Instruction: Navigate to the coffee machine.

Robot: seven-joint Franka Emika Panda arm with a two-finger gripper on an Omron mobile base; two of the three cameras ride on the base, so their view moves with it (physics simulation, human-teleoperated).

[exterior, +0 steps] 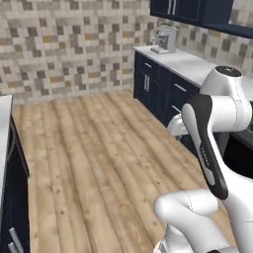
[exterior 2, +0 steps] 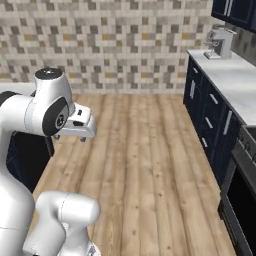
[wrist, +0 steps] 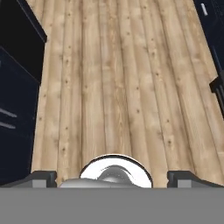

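Coffee machine (exterior: pixel 165 38) sits far off on counter (exterior 2: pixel 235 75); gripper (wrist: pixel 113 178) fingers apart, empty. I risk clipping cabinets (exterior: pixel 158 89) w/ arm while driving.

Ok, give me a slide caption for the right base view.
Mobile Panda arm on the wood floor, facing the coffee machine at the far end of the white counter over navy cabinets.
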